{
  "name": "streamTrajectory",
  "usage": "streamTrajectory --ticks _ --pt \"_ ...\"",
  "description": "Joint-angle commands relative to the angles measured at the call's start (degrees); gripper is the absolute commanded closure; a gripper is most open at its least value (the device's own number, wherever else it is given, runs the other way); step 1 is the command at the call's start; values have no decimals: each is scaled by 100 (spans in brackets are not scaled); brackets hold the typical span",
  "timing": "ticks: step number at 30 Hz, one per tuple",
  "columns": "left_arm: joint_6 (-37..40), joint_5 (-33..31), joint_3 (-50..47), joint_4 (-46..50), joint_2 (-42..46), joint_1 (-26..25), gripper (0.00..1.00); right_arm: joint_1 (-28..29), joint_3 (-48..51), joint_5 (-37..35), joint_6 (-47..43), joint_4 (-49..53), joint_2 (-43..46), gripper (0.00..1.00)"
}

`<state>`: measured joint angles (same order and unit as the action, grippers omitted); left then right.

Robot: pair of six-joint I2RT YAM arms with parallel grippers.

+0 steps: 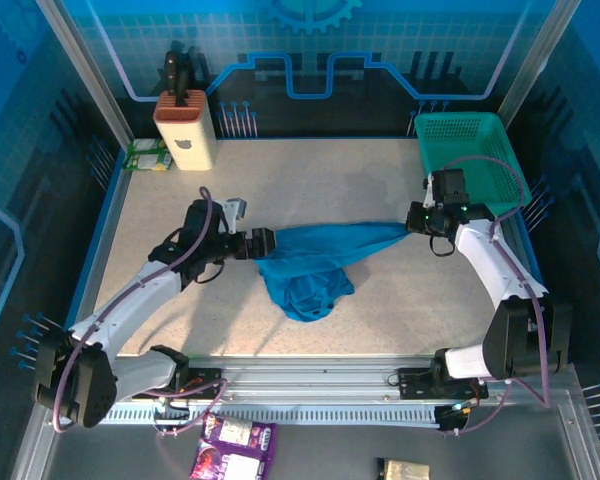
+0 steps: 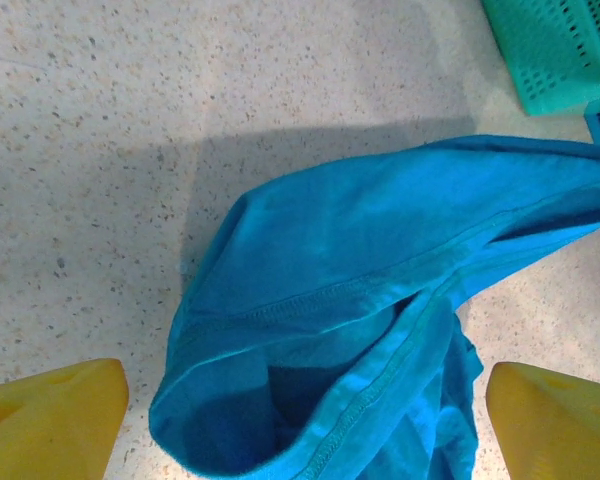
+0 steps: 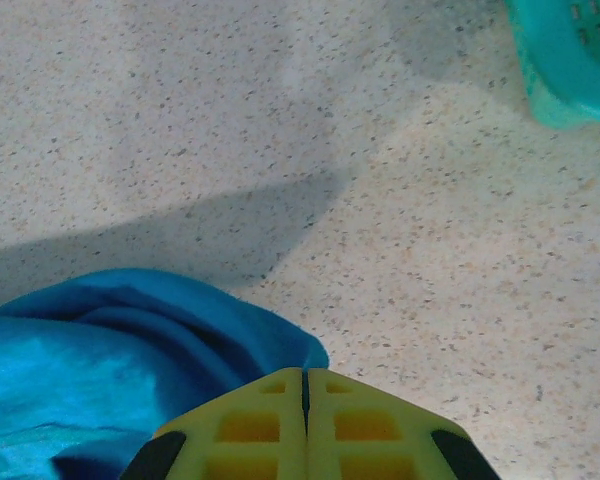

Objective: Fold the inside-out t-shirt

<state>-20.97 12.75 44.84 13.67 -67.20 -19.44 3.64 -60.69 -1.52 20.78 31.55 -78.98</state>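
The inside-out t-shirt [image 1: 315, 262] is a bunched blue cloth in the middle of the table, with one end drawn out in a taut band to the right. My right gripper [image 1: 414, 224] is shut on the tip of that band; in the right wrist view its yellow jaws meet at the right gripper [image 3: 303, 392], and the t-shirt [image 3: 100, 350] runs off to the left from under them. My left gripper [image 1: 266, 243] is open at the cloth's left end. In the left wrist view a hemmed opening of the t-shirt [image 2: 380, 300] lies between the wide-apart yellow fingertips [image 2: 50, 420].
A teal mesh basket [image 1: 470, 160] stands at the back right, close behind the right gripper, and its corner shows as the basket [image 2: 560, 50] and the basket [image 3: 570, 55]. A beige block [image 1: 185, 130] and a green packet [image 1: 148, 155] sit at the back left.
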Motion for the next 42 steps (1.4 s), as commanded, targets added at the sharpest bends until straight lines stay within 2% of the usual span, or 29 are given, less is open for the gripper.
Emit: streamTrajectory --ticks 1,12,19,24,27,30,35,37,42 --pt "54 -141 245 17 -134 -118 7 -51 8 307 102 -316 52 100" --pt "-6 -304 287 183 -611 -376 11 -99 -28 0 -39 -248 -462 100" --pt "39 -211 519 325 -1480 -599 15 -270 20 -154 -17 -141 -744 100" --pt "58 -605 814 699 -1939 -684 23 -325 74 -98 31 -183 -803 100" --pt "19 -1139 853 948 -1762 -684 20 -324 73 -109 39 -182 -794 100" --pt "80 -1320 816 1166 -1515 -620 20 -331 56 -130 35 -161 -770 100" --pt "88 -842 599 1400 -1268 -189 26 -347 14 -117 29 -156 -776 100" --pt "29 -427 355 1215 -1152 62 29 -346 -4 -93 32 -145 -786 100" --pt "-237 1088 -116 415 -1253 556 32 -352 10 -77 31 -105 -729 100"
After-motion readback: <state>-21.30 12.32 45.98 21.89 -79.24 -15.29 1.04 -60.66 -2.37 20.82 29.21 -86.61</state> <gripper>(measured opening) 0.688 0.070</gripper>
